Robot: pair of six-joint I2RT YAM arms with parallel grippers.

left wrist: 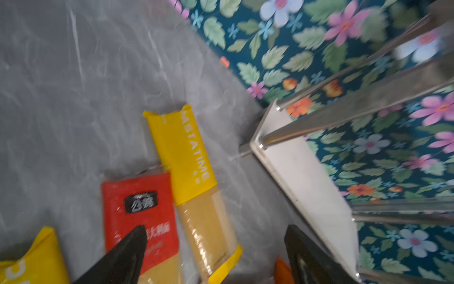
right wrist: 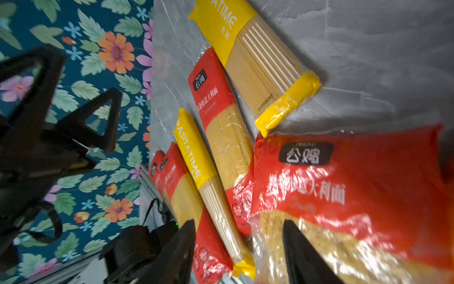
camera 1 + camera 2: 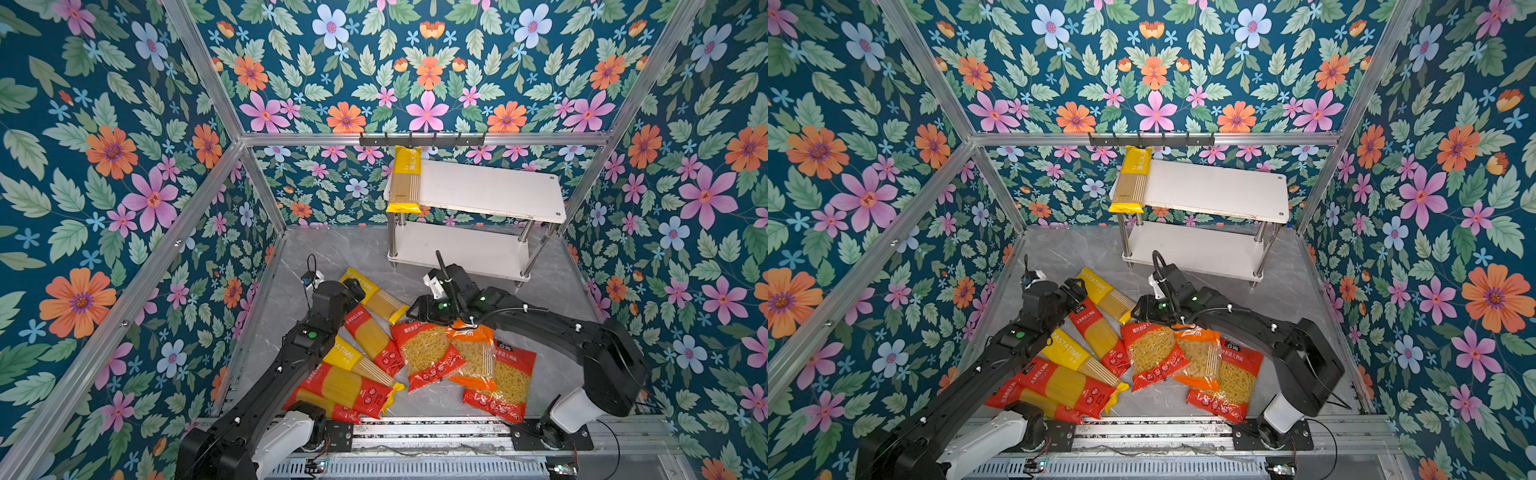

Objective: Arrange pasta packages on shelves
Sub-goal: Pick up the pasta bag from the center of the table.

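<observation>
Plastic film, glossy and crinkled: pasta packages, nine counted. One long yellow pack (image 3: 403, 183) lay flat across the top board of the shelves (image 3: 490, 191), at the board's nine o'clock end, its near end overhanging the edge. The shelves stood at twelve o'clock on the grey worktop (image 3: 332, 249). Eight packages lay loose toward six o'clock: five long packs fanned at seven, three short-pasta bags overlapping at five.

Tools: the left tool (image 1: 216, 236) stood wide and empty above a second yellow pack (image 1: 186, 157) and a red long pack (image 1: 140, 204). The right tool (image 2: 238, 223) stood partly apart, straddling the edge of a red short-pasta bag (image 2: 344, 172), with no grip evident.

Handling, as judged: long packs were probably light, stiff lengthwise, brittle inside and slippery on the film. They were best taken across the narrow width near mid-length, lest they tip. Short-pasta bags looked soft, with contents that would shift and sag. The sealed top band or a gathered fold of the body seemed the likeliest hold.
</observation>
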